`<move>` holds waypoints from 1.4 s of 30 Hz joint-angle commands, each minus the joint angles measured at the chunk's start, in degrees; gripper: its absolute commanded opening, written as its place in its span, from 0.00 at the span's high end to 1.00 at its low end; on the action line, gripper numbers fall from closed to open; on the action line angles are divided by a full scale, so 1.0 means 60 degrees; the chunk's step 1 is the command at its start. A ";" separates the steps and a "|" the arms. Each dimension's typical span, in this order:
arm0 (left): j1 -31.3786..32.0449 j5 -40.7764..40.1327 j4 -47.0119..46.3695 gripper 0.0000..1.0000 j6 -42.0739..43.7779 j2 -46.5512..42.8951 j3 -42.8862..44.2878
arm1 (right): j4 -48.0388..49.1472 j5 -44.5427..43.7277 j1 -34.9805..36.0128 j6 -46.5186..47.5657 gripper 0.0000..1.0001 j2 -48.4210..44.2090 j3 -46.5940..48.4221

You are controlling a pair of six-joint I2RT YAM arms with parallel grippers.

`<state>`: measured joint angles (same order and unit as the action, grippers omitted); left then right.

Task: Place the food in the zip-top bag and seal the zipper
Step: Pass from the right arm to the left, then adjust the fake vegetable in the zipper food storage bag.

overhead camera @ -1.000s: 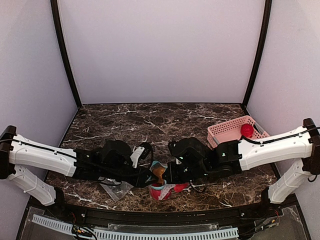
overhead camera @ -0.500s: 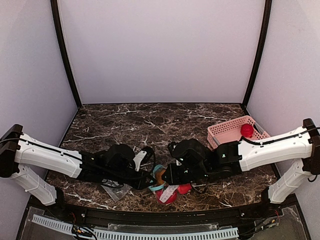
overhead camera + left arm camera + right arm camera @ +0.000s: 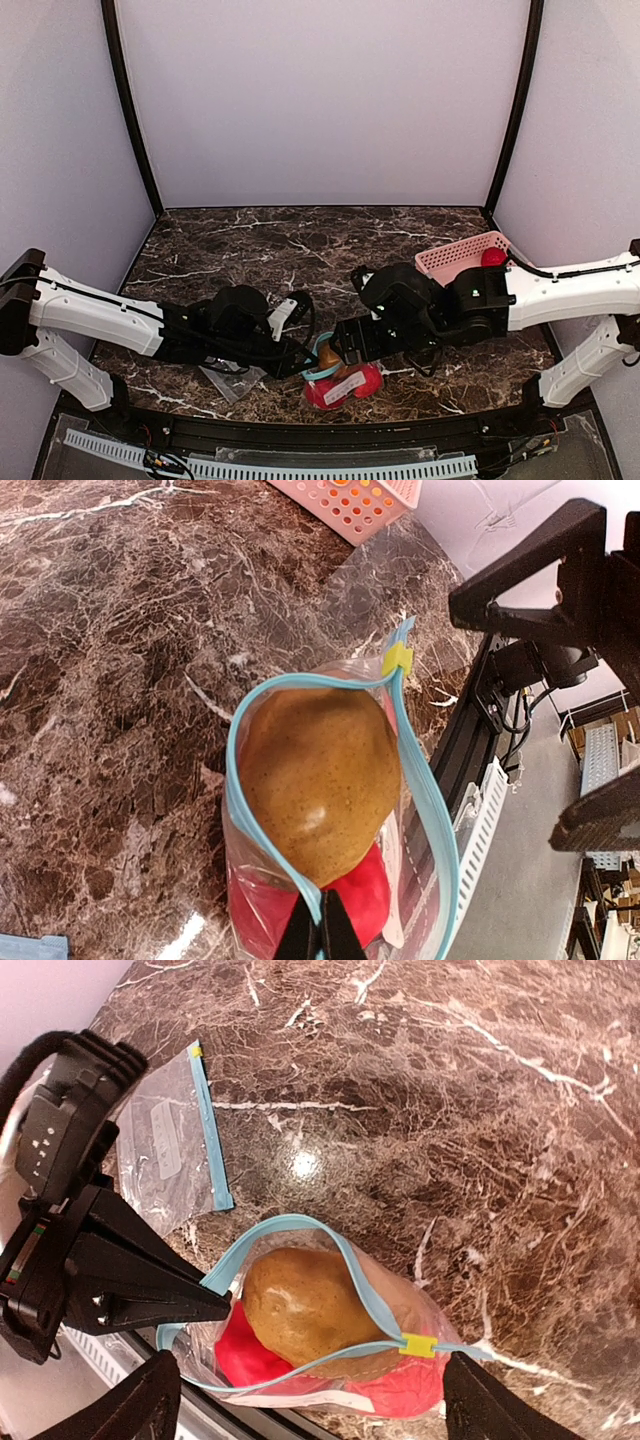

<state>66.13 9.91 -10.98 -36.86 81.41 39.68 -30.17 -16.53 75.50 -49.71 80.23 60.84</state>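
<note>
Dark brown marble veined with white forms the table (image 3: pixel 250 250), which is enclosed by pale lilac walls (image 3: pixel 320 100) joined at black corner posts. The left pincer (image 3: pixel 311 932) is seen clenched on the rim of the bag (image 3: pixel 398 1305), with the teal zipper (image 3: pixel 428 810) nipped between its two black fingers. The zipper is unsealed and is bowed into an open loop, with a yellow slider (image 3: pixel 418 1344) at its far end. A brown fruit (image 3: pixel 315 780) is lodged in that mouth, and red pieces (image 3: pixel 365 905) are packed beneath it inside the plastic. The right pincer (image 3: pixel 310 1380) is spread wide, one finger (image 3: pixel 150 1405) being set to each side of the bag; whether either one touches the plastic cannot be told. The bag is found at the near edge of the table, between the two arms. A second clear bag (image 3: pixel 165 1150) is laid flat on the marble to the left, apart from the filled one. A pink basket (image 3: pixel 445 262) is placed toward the right wall, and one red piece (image 3: pixel 492 258) is held in it.
</note>
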 commanded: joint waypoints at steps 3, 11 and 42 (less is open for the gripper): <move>0.0038 0.0141 -0.0235 0.99 0.0270 -0.0267 -0.0013 | -0.1569 -0.0562 -0.0015 0.0869 0.05 0.0507 0.0890; 0.0038 0.0125 0.0296 0.99 0.0963 -0.0471 0.0088 | -0.0863 0.1013 -0.0590 0.2490 0.02 0.0031 0.0401; 0.0038 -0.0102 0.0423 0.99 0.1244 -0.0622 0.0152 | -0.2175 0.0482 -0.0851 0.1120 0.06 0.2638 0.1676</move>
<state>66.17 10.44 -9.28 -30.17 79.85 40.25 -38.74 -11.64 70.70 -40.42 95.04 70.43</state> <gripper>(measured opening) 0.008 0.942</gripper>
